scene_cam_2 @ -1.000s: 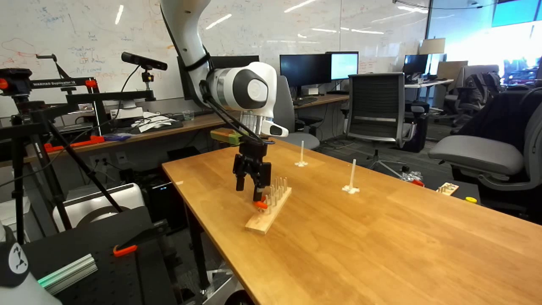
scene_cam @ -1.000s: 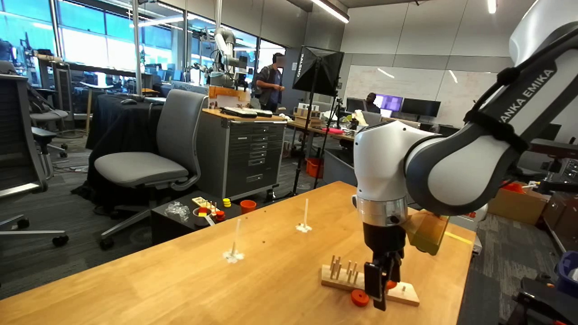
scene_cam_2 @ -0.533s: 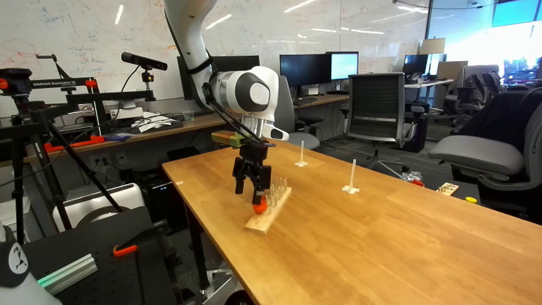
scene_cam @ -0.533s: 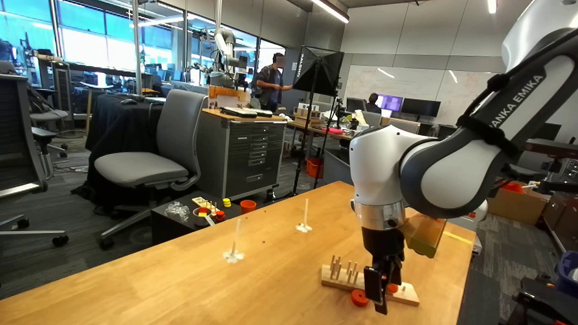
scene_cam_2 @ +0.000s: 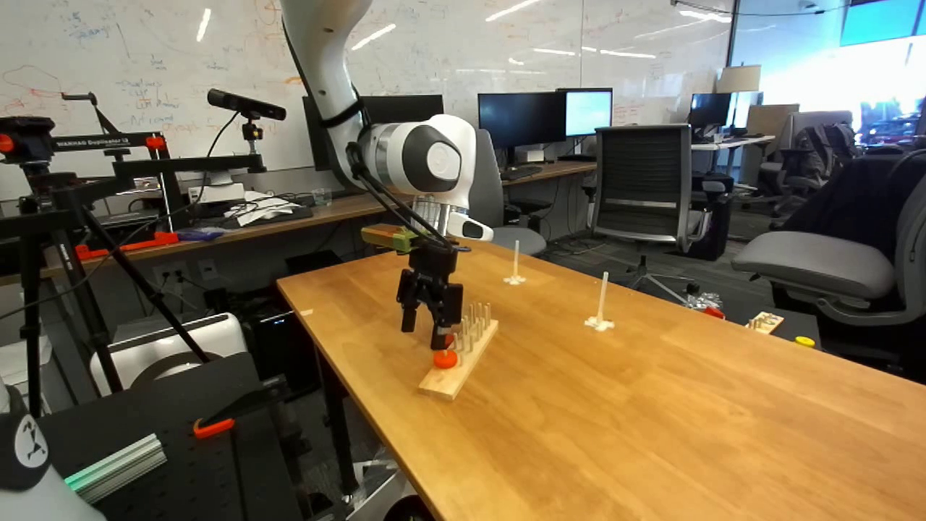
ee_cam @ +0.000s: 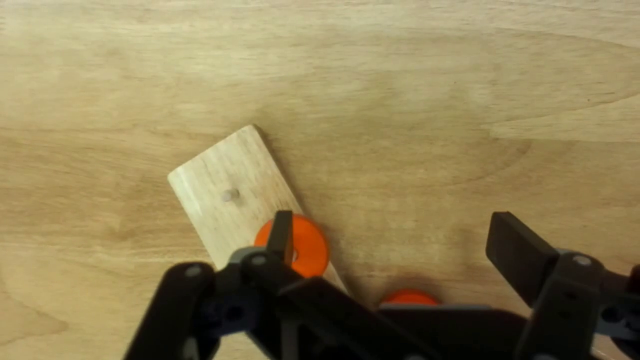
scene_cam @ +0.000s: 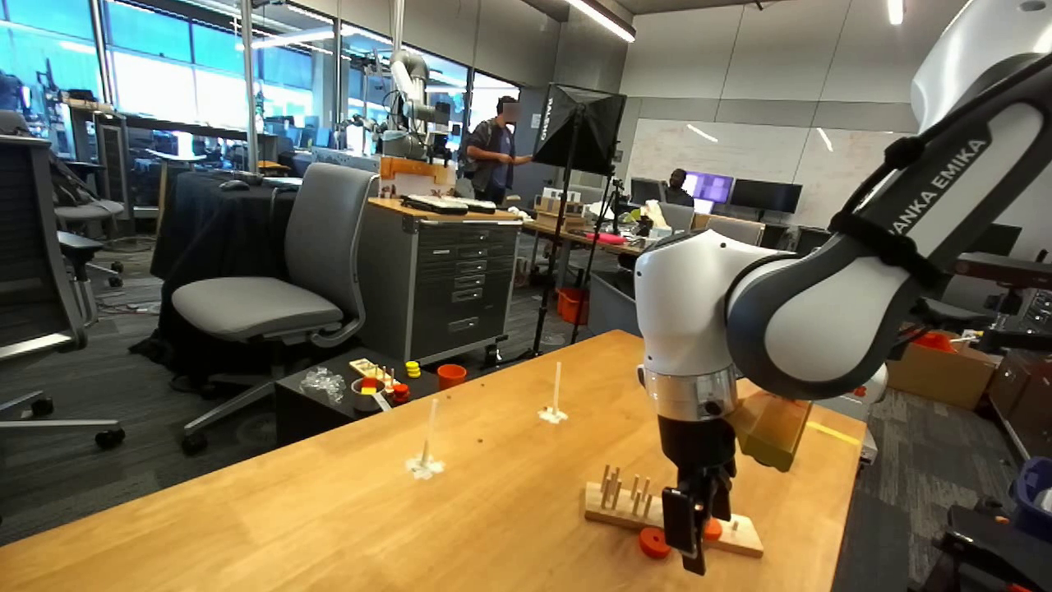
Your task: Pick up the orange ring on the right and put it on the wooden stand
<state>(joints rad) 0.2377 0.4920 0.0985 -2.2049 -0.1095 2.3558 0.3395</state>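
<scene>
The ring [scene_cam_2: 445, 359] of your task is on the stand [scene_cam_2: 440, 381], lying flat or nearly so, and in the wrist view the top of a peg [ee_cam: 294, 256] seems to show in its hole. I judge that this is the one meant, because in an exterior view it is to the right of the second ring [scene_cam: 654, 543], which lies on the table [scene_cam_2: 615, 405] just beside the stand. Your fingers [ee_cam: 515, 252] are spread wide apart and hold nothing. In the wrist view one of them covers part of the ring; whether it touches, I cannot tell.

So the picking and the placing look finished to me. It is less certain that the ring sits fully down, since part of it is hidden. What is left, in my judgement, is to go straight up and away. Please do it slowly: a finger that catches the rim could pull the ring from its peg.
</scene>
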